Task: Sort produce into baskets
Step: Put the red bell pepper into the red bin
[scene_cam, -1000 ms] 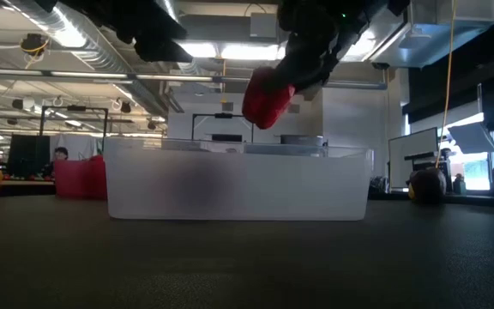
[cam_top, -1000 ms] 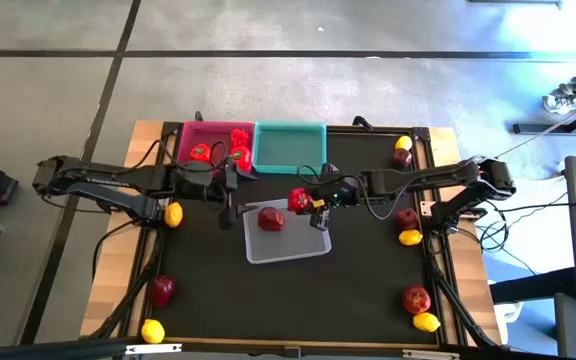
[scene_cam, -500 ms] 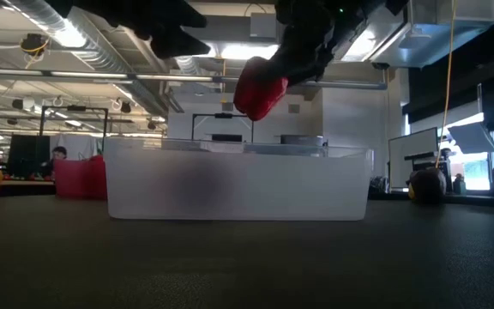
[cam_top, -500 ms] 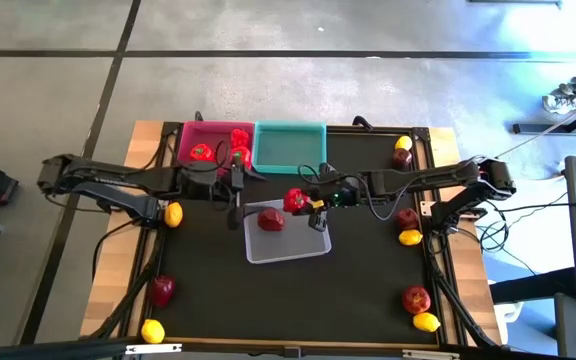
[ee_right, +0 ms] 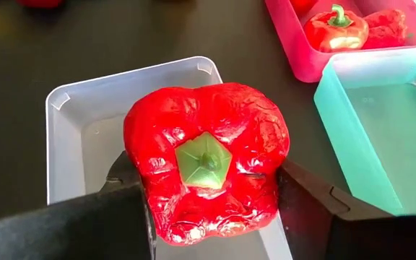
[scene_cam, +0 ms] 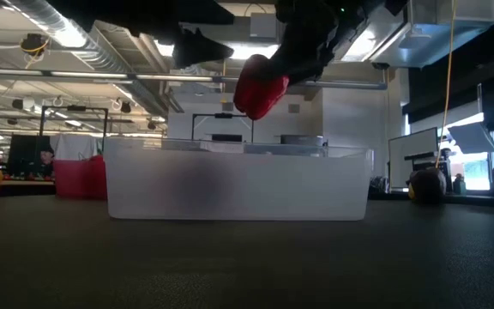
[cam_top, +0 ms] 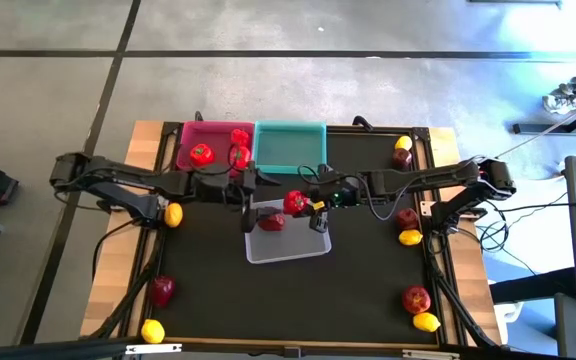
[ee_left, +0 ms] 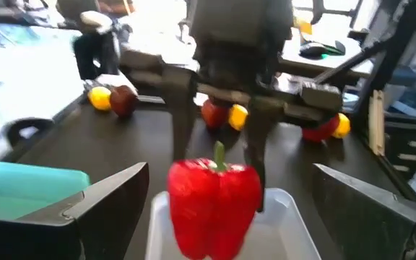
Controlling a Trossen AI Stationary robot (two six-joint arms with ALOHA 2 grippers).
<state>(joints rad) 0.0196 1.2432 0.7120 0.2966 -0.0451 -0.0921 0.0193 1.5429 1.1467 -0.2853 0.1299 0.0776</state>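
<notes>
Dark desk on a grey floor, arms reaching in from both sides; three baskets sit toward the far middle: pink basket holding three red peppers, teal basket just beside it with nothing visible inside, clear basket nearer the centre with one dark red apple in it; loose produce lies along the edges, lemons and apples on the right side and a lemon, an apple and another lemon on the left; right claw hangs above the clear basket's far edge, pinching a red bell pepper by its sides, stem toward the wrist camera; left claw hovers just beside it at the clear basket's far-left corner, fingers spread wide, holding nothing; step in hand looks like carrying a pepper to its basket, possibly a handover to the left arm, since the peppers' basket is the pink one on the left arm's side; next move likely calls for shifting the pepper over the pink basket, or into the spread left claw, before releasing; dropping it now would land it with the apple.
</notes>
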